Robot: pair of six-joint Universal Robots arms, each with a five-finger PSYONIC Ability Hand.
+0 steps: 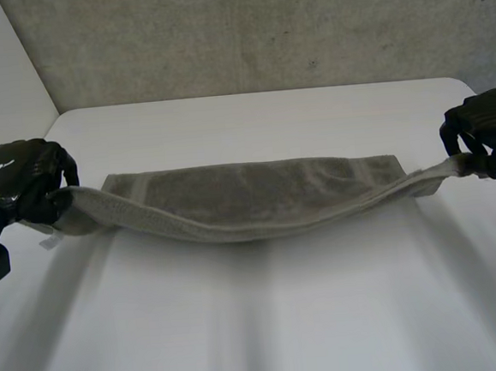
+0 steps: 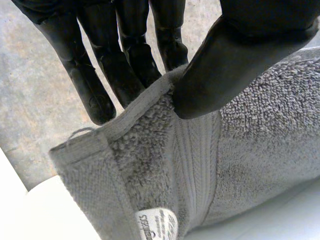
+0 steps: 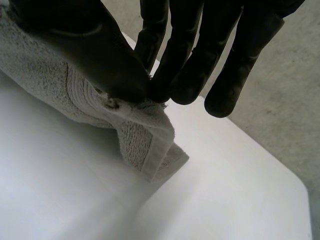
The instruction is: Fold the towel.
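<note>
White tabletop [image 1: 267,321] with a grey towel [image 1: 240,195] across it: the near edge is lifted and sags in the middle, the rest lies flat. Left hand [image 1: 20,178] pinches the near left corner between thumb and fingers [image 2: 95,85]. Right hand [image 1: 489,132] pinches the near right corner the same way. The edge is probably held up so it carries over evenly for the fold. A label [image 2: 157,222] hangs at the left corner.
</note>
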